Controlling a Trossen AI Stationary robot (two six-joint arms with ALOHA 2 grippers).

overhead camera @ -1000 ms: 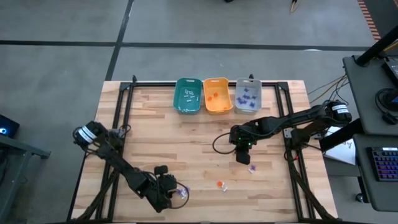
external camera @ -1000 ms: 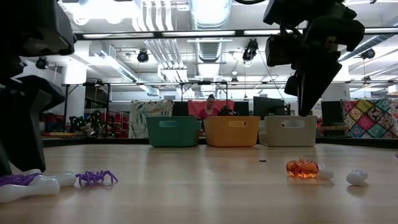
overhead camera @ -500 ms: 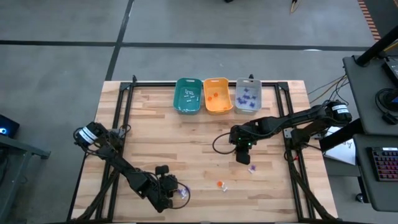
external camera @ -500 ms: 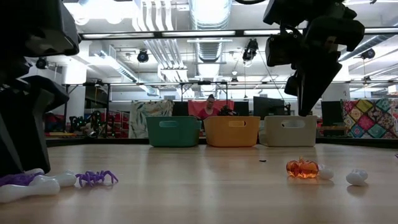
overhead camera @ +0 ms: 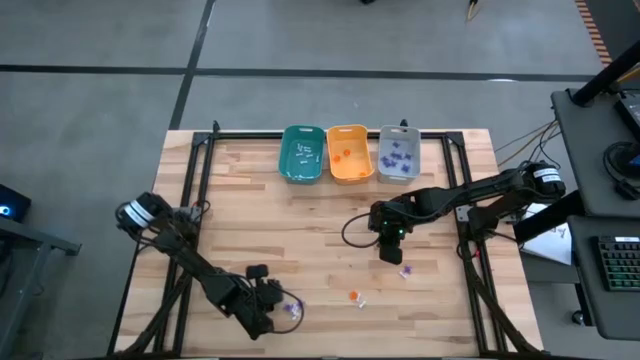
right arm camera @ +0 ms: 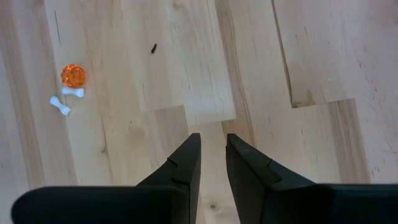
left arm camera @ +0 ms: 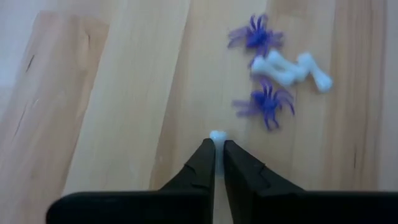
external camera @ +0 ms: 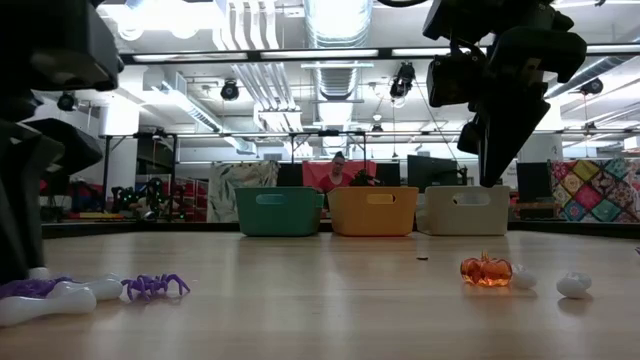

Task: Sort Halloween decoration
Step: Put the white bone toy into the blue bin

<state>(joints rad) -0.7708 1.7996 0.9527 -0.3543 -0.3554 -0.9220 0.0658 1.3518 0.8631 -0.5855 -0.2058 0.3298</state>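
- The left claw (left arm camera: 216, 152) is low over the counter (overhead camera: 260, 230) near its front edge, left of centre, and pinched closed on a small white bone (left arm camera: 217, 136) held at its tip.
- Just beyond that claw lie two purple spiders (left arm camera: 255, 36) (left arm camera: 267, 102) with three more white bones (left arm camera: 292, 68) between them, the bones touching each other.
- From the low view the same cluster shows as a purple spider (external camera: 153, 286) beside white bones (external camera: 60, 297) at the foot of the left arm.
- The right claw (right arm camera: 211, 158) hangs above bare wood right of the counter's centre, its fingers a narrow gap apart with nothing between them.
- An orange pumpkin (right arm camera: 73, 76) sits near the front edge, right of centre, with two white bones (right arm camera: 66, 99) just beside it.
- In the high view a purple trinket (overhead camera: 406, 271) lies just in front of the right claw.
- Three bins stand in a row at the back edge: teal (overhead camera: 301, 154), orange (overhead camera: 348, 153), grey (overhead camera: 399, 155).
- White bits show in the teal bin, orange ones in the orange, purple ones in the grey.
- A person (external camera: 338, 172) shows in the room behind the bins.
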